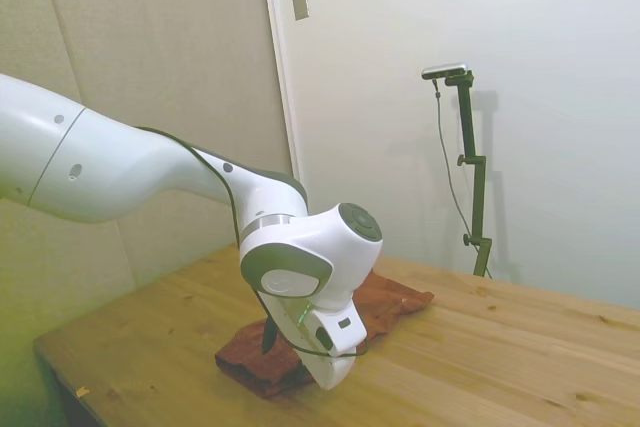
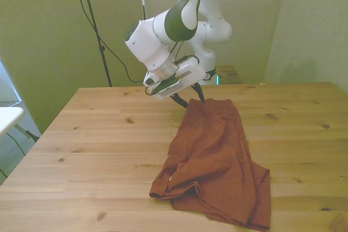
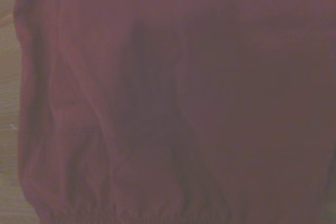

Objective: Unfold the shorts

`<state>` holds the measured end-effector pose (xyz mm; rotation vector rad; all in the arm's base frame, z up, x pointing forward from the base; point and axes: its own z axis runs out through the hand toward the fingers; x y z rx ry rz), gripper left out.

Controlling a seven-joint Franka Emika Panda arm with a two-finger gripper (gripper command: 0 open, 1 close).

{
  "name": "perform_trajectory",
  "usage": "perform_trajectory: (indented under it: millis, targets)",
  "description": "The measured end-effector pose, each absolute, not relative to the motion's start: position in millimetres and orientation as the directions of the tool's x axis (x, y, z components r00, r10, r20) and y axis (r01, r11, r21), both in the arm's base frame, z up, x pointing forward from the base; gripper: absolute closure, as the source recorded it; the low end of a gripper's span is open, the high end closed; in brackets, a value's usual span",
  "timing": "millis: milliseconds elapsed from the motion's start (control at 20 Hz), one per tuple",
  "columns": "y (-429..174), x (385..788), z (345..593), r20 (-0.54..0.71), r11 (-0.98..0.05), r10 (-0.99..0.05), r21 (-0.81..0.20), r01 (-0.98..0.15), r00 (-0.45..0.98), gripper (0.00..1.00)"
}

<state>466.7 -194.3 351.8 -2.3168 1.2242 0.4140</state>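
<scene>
Rust shorts (image 2: pixel 217 161) folded on table (image 2: pixel 98 145), hand (image 2: pixel 191 100) spread open at far edge, wrist view blurred

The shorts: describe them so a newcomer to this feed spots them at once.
Find the wooden table. On it, toward the front view's right, lies a limp rust-brown cloth, the shorts, its far edge at the gripper. It is the only fabric there.
</scene>
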Motion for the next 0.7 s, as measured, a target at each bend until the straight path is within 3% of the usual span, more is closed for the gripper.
perform_trajectory:
  millis: [500, 700]
  targets:
    - [-192.3, 467.0, 349.8, -0.476, -0.494, -0.676, -0.275, -0.825, 0.563, 1.0]
    - [-181.8, 467.9, 366.8, -0.459, -0.523, -0.659, -0.289, -0.802, 0.596, 1.0]
